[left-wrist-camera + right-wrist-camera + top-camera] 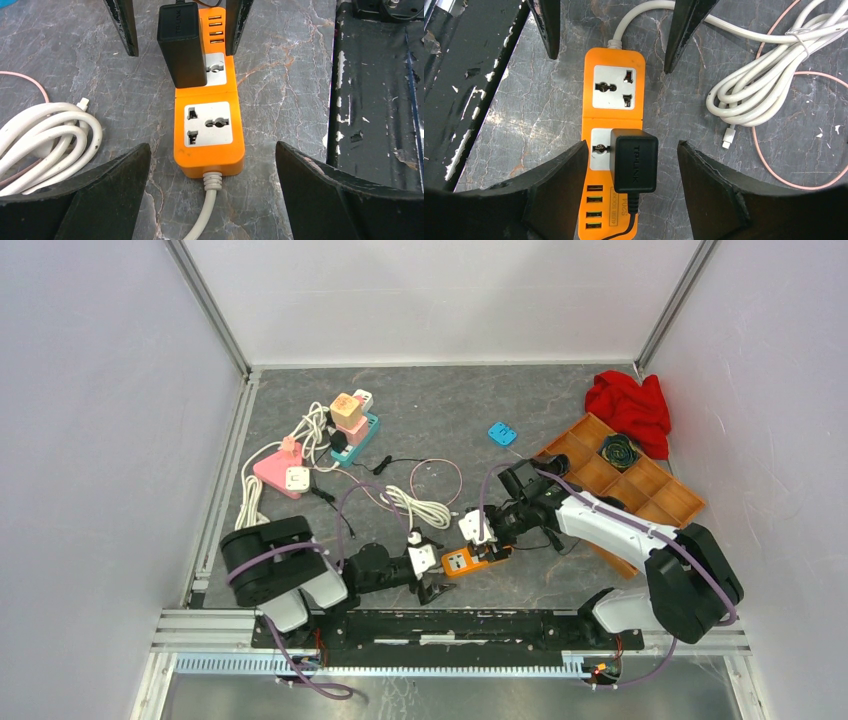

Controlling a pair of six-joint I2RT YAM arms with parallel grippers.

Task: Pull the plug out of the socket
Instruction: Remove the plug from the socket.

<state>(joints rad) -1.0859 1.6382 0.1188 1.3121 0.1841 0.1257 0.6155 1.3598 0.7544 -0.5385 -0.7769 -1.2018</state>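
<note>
One black plug (635, 160) fills one of two sockets (613, 86) on the single orange strip (614, 56); left fingers (100, 200) and right fingers (554, 195) both spread, grasping nothing.

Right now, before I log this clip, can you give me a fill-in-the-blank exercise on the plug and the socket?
The right gripper holds its jaws open on either side of a ____ adapter. The adapter is plugged into an ____ power strip. The strip's other mains socket is ____. Its USB ports number ____.
Missing words: black; orange; empty; four.
</note>
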